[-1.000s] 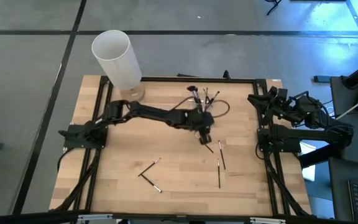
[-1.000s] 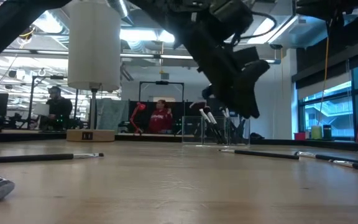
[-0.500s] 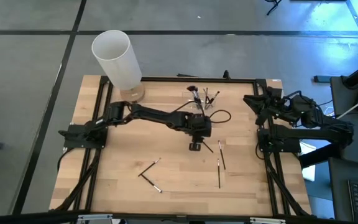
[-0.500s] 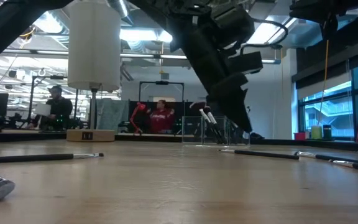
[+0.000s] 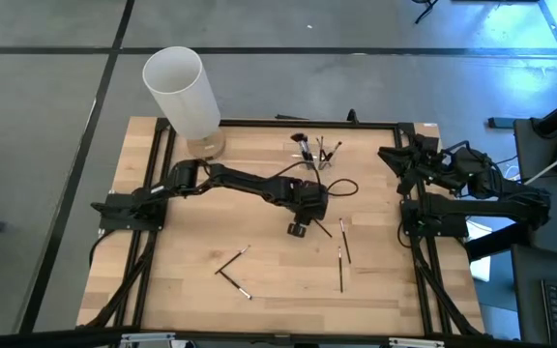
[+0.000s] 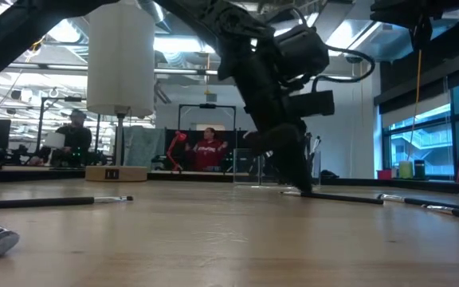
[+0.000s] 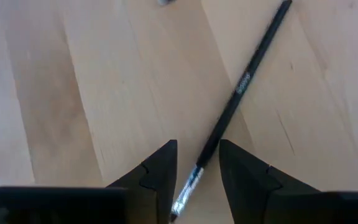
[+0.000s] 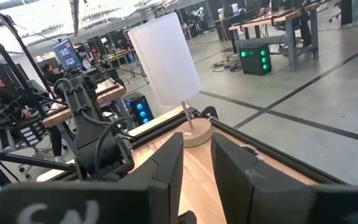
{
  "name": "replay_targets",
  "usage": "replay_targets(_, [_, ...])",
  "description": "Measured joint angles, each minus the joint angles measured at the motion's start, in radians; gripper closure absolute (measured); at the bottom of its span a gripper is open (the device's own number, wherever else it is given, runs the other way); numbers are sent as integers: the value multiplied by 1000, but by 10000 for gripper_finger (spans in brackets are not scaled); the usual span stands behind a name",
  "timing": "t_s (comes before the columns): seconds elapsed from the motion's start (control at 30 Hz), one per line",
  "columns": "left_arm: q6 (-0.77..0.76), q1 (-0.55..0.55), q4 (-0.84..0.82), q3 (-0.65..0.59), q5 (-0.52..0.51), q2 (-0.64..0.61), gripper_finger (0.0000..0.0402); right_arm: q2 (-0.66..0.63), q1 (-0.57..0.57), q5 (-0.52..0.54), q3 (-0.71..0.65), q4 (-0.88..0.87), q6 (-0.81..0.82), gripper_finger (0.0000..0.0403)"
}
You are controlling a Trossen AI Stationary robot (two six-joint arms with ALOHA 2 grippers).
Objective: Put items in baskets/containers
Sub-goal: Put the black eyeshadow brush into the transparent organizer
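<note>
The left arm reaches across the wooden table (image 5: 191, 290) toward the middle of the frame, and its left claw (image 5: 298, 229) points down at the boards just left of a black-handled makeup brush (image 5: 323, 228) lying there. Through the left wrist view the claw's two dark fingers (image 7: 160, 171) stand a narrow gap apart, with the silver ferrule end of that brush (image 7: 235, 106) running between their tips; they bracket it without yet pinching it. Right of it lie more brushes: two of about the same length in the lower right-centre of the overhead frame. Another pair of brushes (image 5: 230, 269) forms a V shape at lower centre-left. The clear organizer (image 5: 312, 155) sits near the table's far edge, upper centre, with several brushes standing in it, one with a dark fanned head (image 5: 299, 138). A tall white cylinder (image 5: 180, 92) rises at the upper left on a small round base. The right arm waits folded at the right edge of the table, its right claw (image 5: 392, 155) parted a little, holding nothing. In the low view, people (image 6: 208, 149) sit in the room behind.
</note>
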Motion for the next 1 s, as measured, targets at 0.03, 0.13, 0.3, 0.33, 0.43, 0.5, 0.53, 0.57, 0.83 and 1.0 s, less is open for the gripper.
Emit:
replay_targets(0.03, [4, 0, -5, 0, 0, 0, 290, 0, 0, 0, 0, 0, -2, 319])
replay_targets(0.13, [5, 1, -1, 0, -6, 1, 305, 0, 0, 0, 0, 0, -11, 319])
replay_targets(0.3, [5, 8, -22, 0, -7, 2, 340, 0, 0, 0, 0, 0, -12, 319])
replay_targets(0.33, [5, 9, -30, 0, -7, 2, 347, 0, 0, 0, 0, 0, -12, 319])
replay_targets(0.43, [5, 12, -46, 2, 0, 8, 364, 0, 0, 0, 0, 1, -12, 319])
replay_targets(0.5, [4, 14, -49, 3, 0, 9, 372, 0, 0, 0, 0, 1, -12, 319])
replay_targets(0.53, [5, 15, -50, 3, 1, 9, 374, 0, 0, 0, 0, 3, -12, 319])
replay_targets(0.57, [5, 16, -50, 3, 4, 13, 375, 0, 0, 0, 0, 5, -12, 319])
replay_targets(0.83, [38, 16, -56, 3, -4, 14, 377, 0, 0, 0, 0, 4, -17, 319])
replay_targets(1.0, [60, 14, -95, 10, -72, -1, 377, 0, 0, 0, 0, 0, -18, 319])
